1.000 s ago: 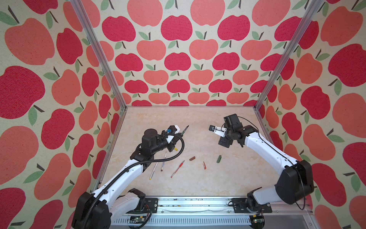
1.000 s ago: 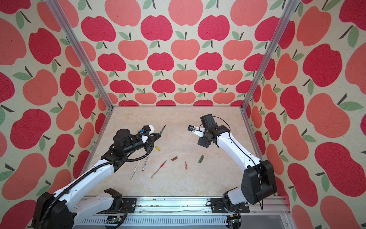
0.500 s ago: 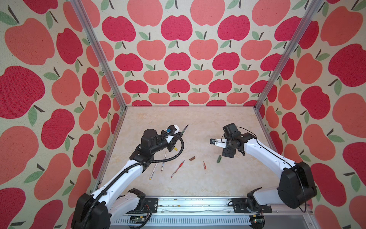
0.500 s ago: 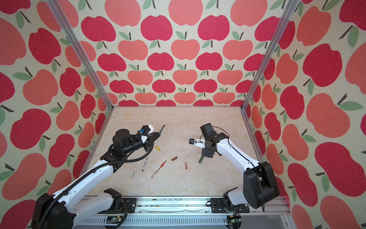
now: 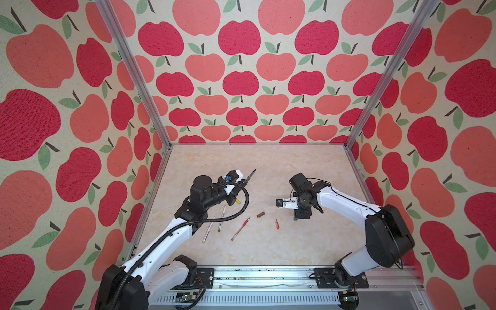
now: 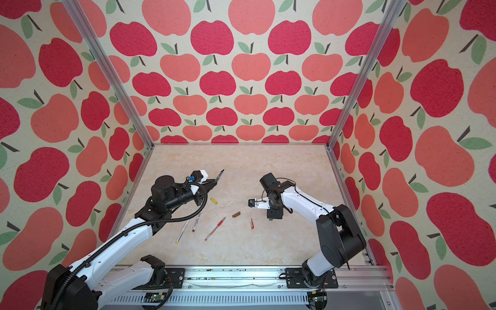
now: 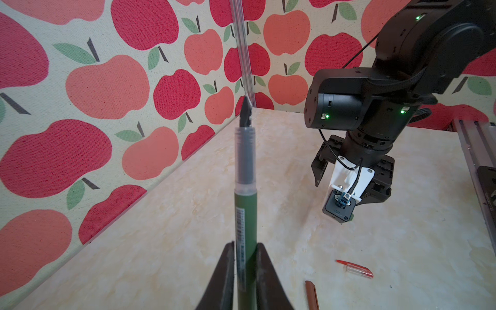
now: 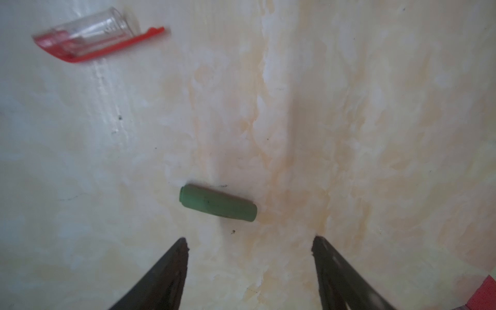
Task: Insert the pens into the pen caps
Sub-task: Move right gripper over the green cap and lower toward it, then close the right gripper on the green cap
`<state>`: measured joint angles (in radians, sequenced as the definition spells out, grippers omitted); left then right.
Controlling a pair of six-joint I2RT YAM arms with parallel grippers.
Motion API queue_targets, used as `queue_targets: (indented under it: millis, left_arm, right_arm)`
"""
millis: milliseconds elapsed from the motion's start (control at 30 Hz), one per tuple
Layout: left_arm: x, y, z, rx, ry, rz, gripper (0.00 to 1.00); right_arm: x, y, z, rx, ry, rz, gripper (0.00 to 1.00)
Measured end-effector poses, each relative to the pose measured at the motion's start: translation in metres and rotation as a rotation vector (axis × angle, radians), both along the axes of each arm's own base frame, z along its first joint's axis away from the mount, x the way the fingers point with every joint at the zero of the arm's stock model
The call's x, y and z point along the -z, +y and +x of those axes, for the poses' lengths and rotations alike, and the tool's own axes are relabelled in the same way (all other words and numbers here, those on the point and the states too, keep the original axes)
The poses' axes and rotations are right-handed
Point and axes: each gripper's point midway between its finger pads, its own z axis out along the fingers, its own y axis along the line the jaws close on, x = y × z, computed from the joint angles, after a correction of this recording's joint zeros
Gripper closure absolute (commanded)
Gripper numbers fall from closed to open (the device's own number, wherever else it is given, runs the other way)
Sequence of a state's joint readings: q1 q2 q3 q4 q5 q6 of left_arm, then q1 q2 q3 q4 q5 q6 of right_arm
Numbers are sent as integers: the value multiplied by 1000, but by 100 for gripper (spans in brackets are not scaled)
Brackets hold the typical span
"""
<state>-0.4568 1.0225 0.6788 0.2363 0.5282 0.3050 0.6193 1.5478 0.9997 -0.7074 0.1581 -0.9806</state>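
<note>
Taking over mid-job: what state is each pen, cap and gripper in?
Dark green slim pen: uncapped, gripped.
Left gripper: shut on it.
Right gripper: open, empty.
Green tube cap: loose, below right gripper.
Clear red pen: uncapped, lying.
Red clipped cap: loose.
Brown tube cap: loose.
Yellow tube cap: loose.
Two white-silver pens: uncapped, lying.

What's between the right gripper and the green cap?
Only bare table, the right wrist view shows; the green cap lies just ahead of the open right gripper.
</note>
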Motion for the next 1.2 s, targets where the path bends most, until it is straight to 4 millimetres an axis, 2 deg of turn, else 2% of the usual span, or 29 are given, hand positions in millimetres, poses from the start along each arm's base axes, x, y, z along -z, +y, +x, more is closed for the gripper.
queue_targets:
  millis: [300,400,567,633,900,1200]
  left_arm:
    - [0,0,0,-1,1,0,82]
    - [0,0,0,-2,0,0,78]
    - [1,1,2,-14,0,3,49]
    - [3,-1,1,-7,2,10,43]
    - [41,-17,1,44,109,106,42]
    - [39,-19,-3,56,84,122,40]
  right_arm:
    - [11,9,-9,-28,48,9,28]
    - [16,8,-10,-28,63,0,28]
    - [21,8,-11,-28,80,-7,26]
    - [20,9,-11,-27,84,-4,24]
    - [3,8,1,-28,82,23,21]
    - [12,1,-8,-133,118,-41,19]
